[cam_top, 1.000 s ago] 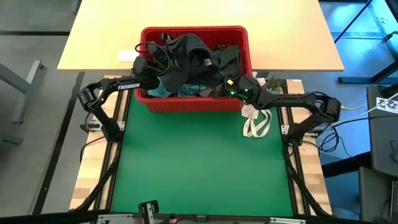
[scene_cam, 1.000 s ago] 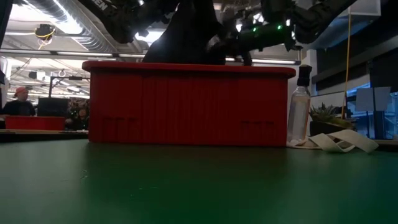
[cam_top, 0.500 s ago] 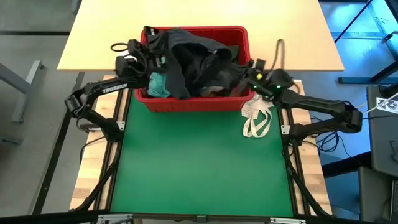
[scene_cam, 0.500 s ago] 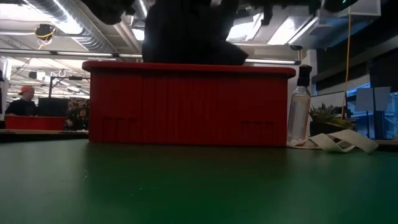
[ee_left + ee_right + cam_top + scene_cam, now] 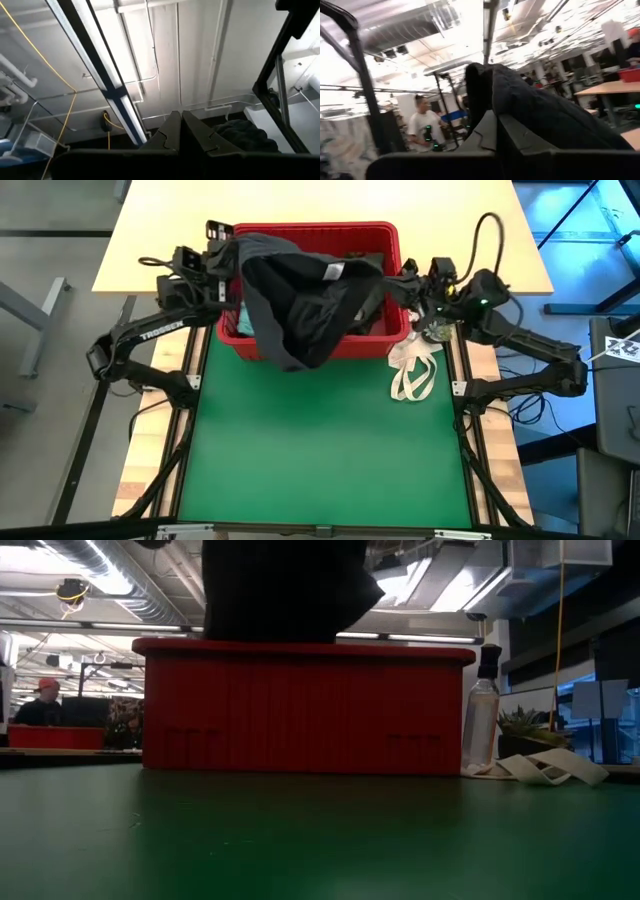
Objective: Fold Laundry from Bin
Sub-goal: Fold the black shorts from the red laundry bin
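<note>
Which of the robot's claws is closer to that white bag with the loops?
The right gripper, at the bin's right end, just behind the white bag. The left gripper is beyond the bin's far-left corner.

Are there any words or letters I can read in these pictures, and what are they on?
"TROSSEN": white letters on the left arm, seen from above.
The white tag on the dark garment: too small to read.
Nothing else has readable writing.
</note>
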`<act>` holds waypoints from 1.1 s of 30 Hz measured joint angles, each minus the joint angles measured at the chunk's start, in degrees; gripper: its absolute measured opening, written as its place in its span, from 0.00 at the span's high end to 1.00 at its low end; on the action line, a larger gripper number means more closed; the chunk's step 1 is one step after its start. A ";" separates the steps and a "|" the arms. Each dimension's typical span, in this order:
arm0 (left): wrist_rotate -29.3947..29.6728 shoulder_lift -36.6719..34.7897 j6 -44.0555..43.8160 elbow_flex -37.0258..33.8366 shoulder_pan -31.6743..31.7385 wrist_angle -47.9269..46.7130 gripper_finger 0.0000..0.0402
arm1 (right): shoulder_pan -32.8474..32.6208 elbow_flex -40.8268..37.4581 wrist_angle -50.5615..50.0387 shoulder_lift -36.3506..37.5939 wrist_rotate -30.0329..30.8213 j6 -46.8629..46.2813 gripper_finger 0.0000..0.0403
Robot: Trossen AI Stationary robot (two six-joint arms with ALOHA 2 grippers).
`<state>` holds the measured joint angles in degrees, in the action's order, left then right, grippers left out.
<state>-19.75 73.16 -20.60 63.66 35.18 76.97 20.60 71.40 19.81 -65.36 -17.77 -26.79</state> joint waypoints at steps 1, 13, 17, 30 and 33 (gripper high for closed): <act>-0.43 -0.72 -0.07 0.00 0.02 -1.34 1.00 | 0.00 1.25 -1.25 0.00 -0.19 0.00 1.00; -5.83 -9.52 0.12 0.00 0.05 -18.33 1.00 | -3.13 7.69 -13.69 1.25 -2.66 4.08 1.00; -8.66 -12.91 0.13 0.00 0.04 -24.78 1.00 | -5.65 7.69 -14.99 3.49 -0.92 6.67 1.00; -21.83 -16.17 0.12 0.00 -6.34 -46.64 1.00 | -22.05 7.73 -25.88 4.78 13.48 14.59 1.00; -21.82 -16.06 0.89 0.00 -9.08 -51.46 1.00 | -26.20 7.73 -27.25 4.76 19.56 16.68 1.00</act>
<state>-41.58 57.10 -19.71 63.66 26.10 25.51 -5.60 79.13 -7.44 -60.60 1.79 -10.11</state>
